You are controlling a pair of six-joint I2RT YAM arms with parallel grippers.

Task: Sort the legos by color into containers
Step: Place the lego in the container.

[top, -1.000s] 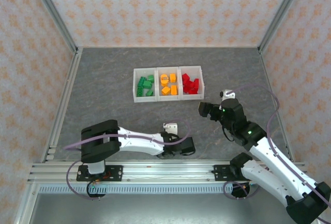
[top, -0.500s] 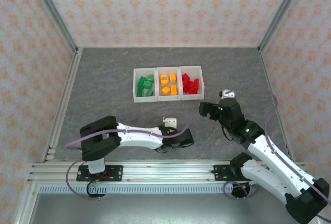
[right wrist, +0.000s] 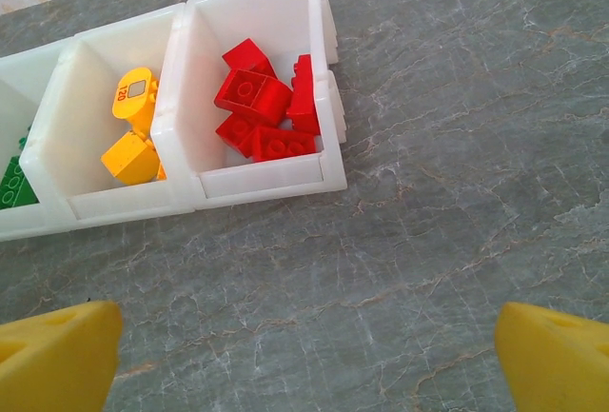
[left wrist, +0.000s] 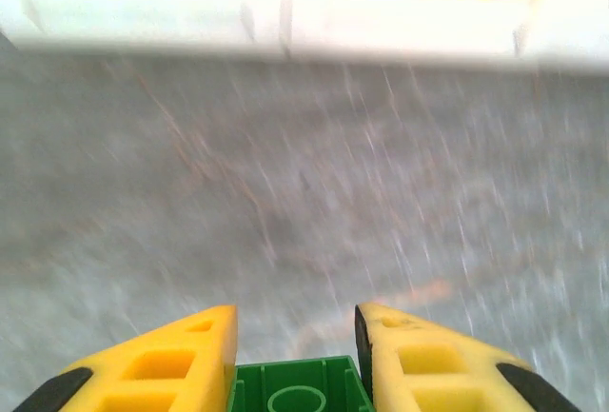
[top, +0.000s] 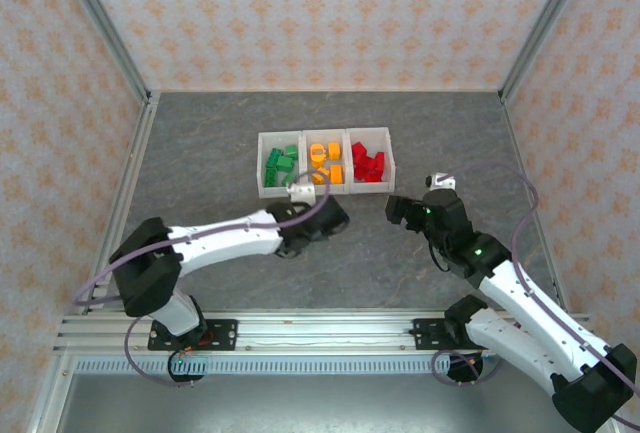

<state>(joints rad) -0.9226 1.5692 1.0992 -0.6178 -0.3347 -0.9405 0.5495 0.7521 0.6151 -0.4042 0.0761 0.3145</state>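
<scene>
Grey table (top: 200,153), with bins (top: 372,189) sorted green, orange, red. Pinching a green brick (left wrist: 297,393) in the left gripper (left wrist: 295,322), just short of the bins; holding the right gripper (right wrist: 309,322) spread wide nearby.

A round orange-yellow brick (right wrist: 136,98) in the middle bin (right wrist: 114,205) bears "120".

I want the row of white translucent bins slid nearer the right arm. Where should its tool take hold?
Probably the white translucent bin row's right end wall, near its far corner, from above: the thin upright wall fits between the jaws, and the red plastic bricks leave that corner free.
</scene>
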